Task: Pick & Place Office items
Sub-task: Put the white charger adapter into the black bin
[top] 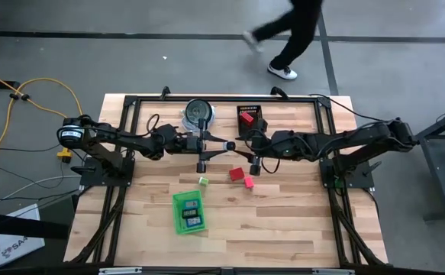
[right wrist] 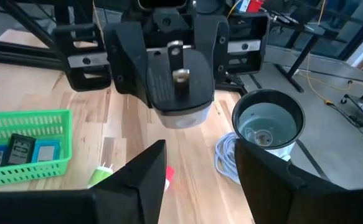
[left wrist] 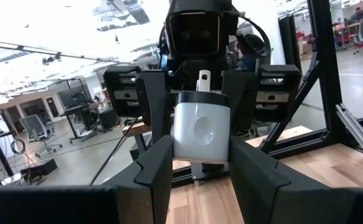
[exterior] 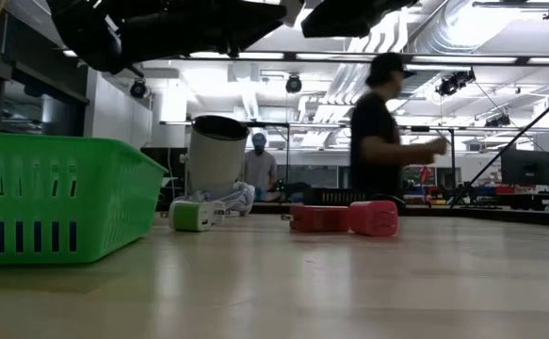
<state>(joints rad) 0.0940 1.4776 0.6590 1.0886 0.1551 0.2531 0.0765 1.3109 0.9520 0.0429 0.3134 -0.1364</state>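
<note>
Closest to you, the white plug adapter (left wrist: 200, 132) sits clamped in your left gripper (left wrist: 200, 163), raised above the table. Your right gripper (right wrist: 200, 168) faces it, jaws partly parted, holding nothing.

white charger (left wrist: 200, 132): pinched between the left gripper's fingers (left wrist: 158, 168); its lower end sits behind them, and its far face is turned away.
left gripper (right wrist: 172, 74): seen from the other arm, its fingertips vanish behind the charger's pronged end.
right gripper (right wrist: 197, 171): the fingers show to their tips, the bases cut by the edge.
green tray (exterior: 57, 198): cropped at the side in the low view; its contents are out of sight there.
items in the tray (top: 191, 214): too small to name from above, possibly blue and dark pieces.
passer-by (top: 287, 34): blurred, upper body off-frame.
</note>
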